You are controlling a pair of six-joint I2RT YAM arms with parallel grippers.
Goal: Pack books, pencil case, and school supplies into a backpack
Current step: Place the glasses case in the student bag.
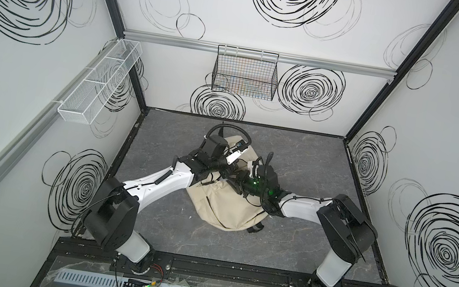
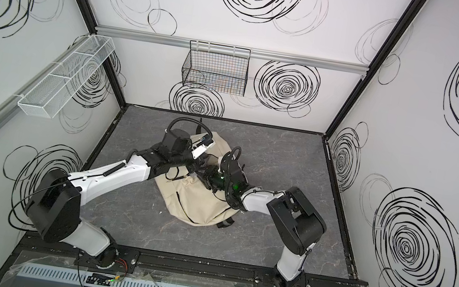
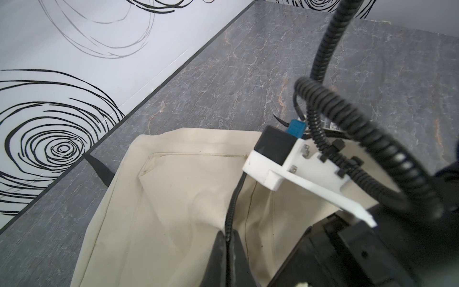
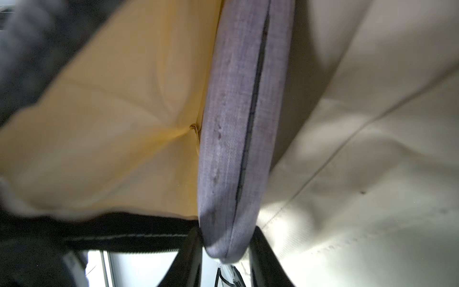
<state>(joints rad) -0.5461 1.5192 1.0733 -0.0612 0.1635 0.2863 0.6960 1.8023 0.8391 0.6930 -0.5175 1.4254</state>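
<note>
The cream backpack (image 1: 224,209) (image 2: 196,204) lies in the middle of the grey table, with both arms meeting over its upper part. In the left wrist view my left gripper (image 3: 227,238) is shut on the black zipper edge (image 3: 234,198) of the backpack (image 3: 173,198). My right gripper (image 4: 226,248) is shut on the rounded end of the lavender-grey pencil case (image 4: 238,124), which reaches away between pale backpack cloth (image 4: 372,149) and a creased yellow surface (image 4: 111,124); I cannot tell whether that is a book. I cannot clearly make out any books or other school supplies.
A black wire basket (image 1: 245,73) hangs on the back wall and a white mesh basket (image 1: 101,80) on the left wall. The right arm's white camera mount (image 3: 273,171) and black cable hose (image 3: 347,119) sit close over the backpack. A black strap (image 1: 254,227) pokes out at its near end.
</note>
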